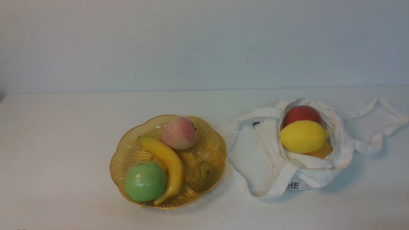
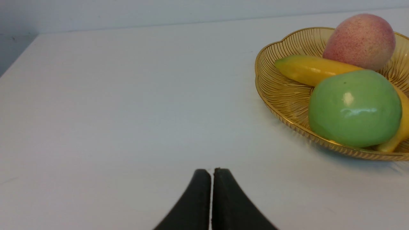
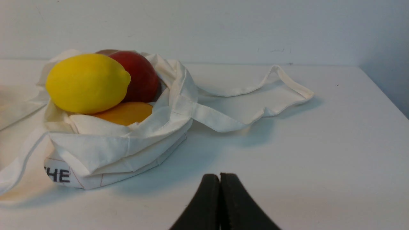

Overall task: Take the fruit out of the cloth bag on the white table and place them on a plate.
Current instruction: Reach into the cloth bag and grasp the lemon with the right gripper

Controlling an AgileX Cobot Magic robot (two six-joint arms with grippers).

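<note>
The white cloth bag (image 1: 278, 159) lies open on the white table (image 1: 64, 134) at the right. In it sit a yellow lemon (image 1: 303, 136), a red apple (image 1: 302, 114) behind it and an orange fruit (image 1: 321, 150) partly under the lemon. The golden wire plate (image 1: 127, 150) stands left of the bag. Neither gripper shows in the front view. My left gripper (image 2: 212, 171) is shut and empty, low over bare table, apart from the plate (image 2: 281, 92). My right gripper (image 3: 219, 176) is shut and empty, in front of the bag (image 3: 127, 143), lemon (image 3: 88, 83), apple (image 3: 140, 76) and orange fruit (image 3: 126, 113).
The plate holds a green apple (image 1: 145, 181), a yellow banana (image 1: 167, 166), a pink peach (image 1: 179, 133) and a brown lumpy fruit (image 1: 199, 175). One bag strap (image 1: 380, 124) lies spread toward the table's right side. A pale wall stands behind the table.
</note>
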